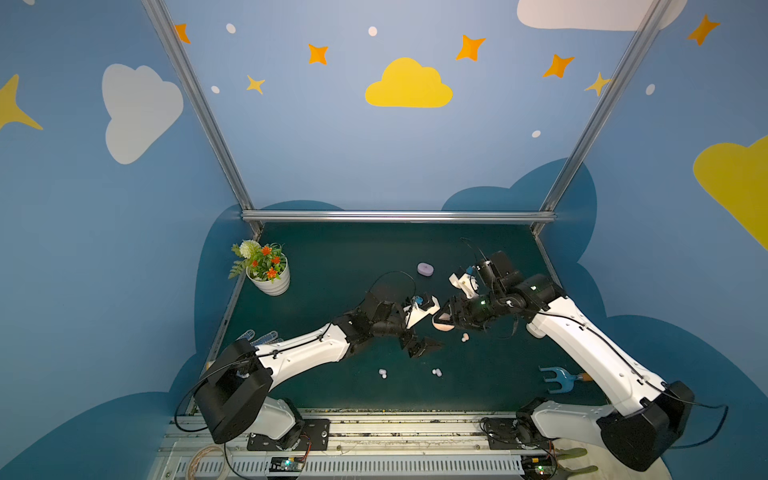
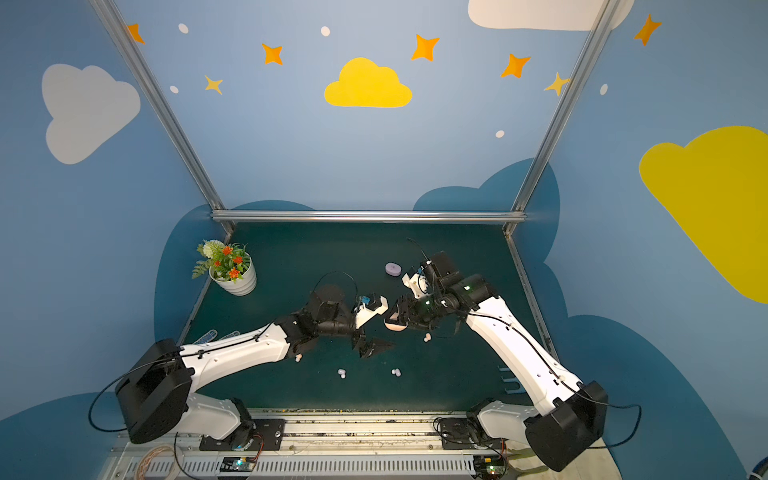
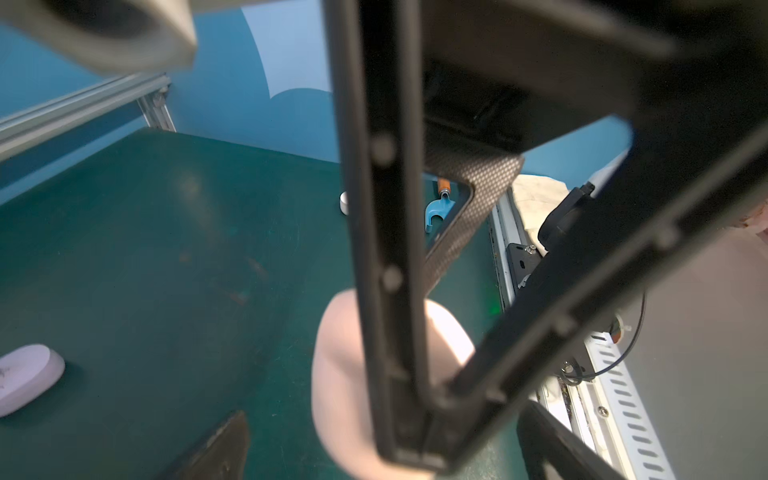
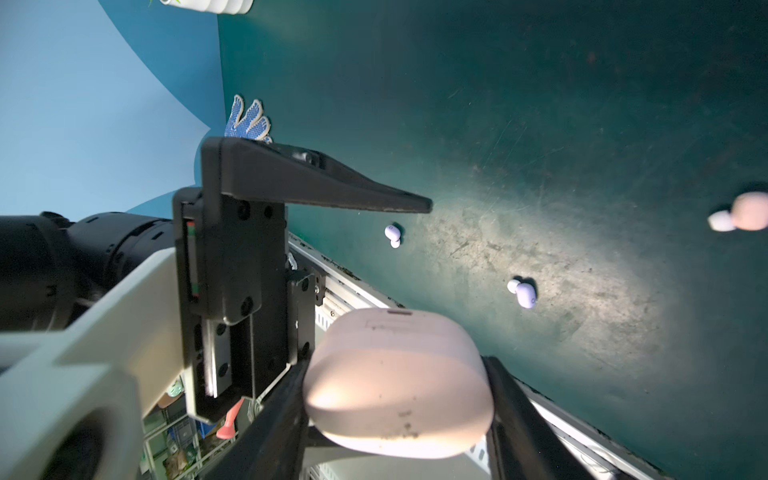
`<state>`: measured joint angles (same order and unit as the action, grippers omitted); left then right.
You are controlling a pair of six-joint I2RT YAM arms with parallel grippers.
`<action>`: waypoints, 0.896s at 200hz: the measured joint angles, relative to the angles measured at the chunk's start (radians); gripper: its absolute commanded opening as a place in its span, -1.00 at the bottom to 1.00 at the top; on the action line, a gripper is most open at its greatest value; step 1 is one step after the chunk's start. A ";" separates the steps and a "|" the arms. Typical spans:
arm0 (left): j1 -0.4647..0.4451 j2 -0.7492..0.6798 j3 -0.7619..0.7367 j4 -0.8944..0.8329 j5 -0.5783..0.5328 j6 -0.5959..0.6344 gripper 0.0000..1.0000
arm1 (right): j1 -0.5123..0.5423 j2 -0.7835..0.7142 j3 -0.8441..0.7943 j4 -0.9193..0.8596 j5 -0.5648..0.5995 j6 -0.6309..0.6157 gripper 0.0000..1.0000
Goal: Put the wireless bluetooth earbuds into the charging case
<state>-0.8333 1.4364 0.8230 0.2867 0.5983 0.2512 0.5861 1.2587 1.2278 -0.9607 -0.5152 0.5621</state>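
My right gripper (image 1: 448,316) (image 4: 392,415) is shut on a pink charging case (image 1: 443,325) (image 4: 399,374), held above the green table with its lid down. My left gripper (image 1: 424,346) (image 3: 382,411) stands wide open just left of it. In the left wrist view the pink case (image 3: 340,374) and a right finger sit between my left fingers without touching them. Loose earbuds lie on the table: a pale one (image 1: 382,373) (image 4: 393,235), another pale one (image 1: 436,372) (image 4: 524,293), a pink one (image 1: 464,337) (image 4: 748,211), and one (image 2: 298,357) beside the left arm.
A closed lavender case (image 1: 425,269) (image 3: 25,378) lies behind the grippers. A potted plant (image 1: 270,278) stands at the back left. A dotted glove (image 4: 247,120) lies near the left arm. A blue garden fork (image 1: 559,378) lies by the right arm.
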 measured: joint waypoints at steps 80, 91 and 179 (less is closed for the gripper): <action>-0.014 0.000 0.000 -0.001 0.022 0.032 0.44 | 0.031 0.042 -0.001 0.033 -0.037 0.039 0.07; -0.017 0.000 0.000 -0.002 0.026 0.034 0.40 | 0.031 0.048 -0.001 0.035 -0.040 0.041 0.07; -0.021 0.004 0.025 -0.018 0.046 0.046 0.28 | 0.029 0.051 0.001 0.036 -0.052 0.046 0.08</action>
<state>-0.8539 1.4403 0.8482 0.2687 0.6441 0.2974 0.6147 1.3102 1.2289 -0.9245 -0.5671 0.6079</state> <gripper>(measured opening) 0.623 0.580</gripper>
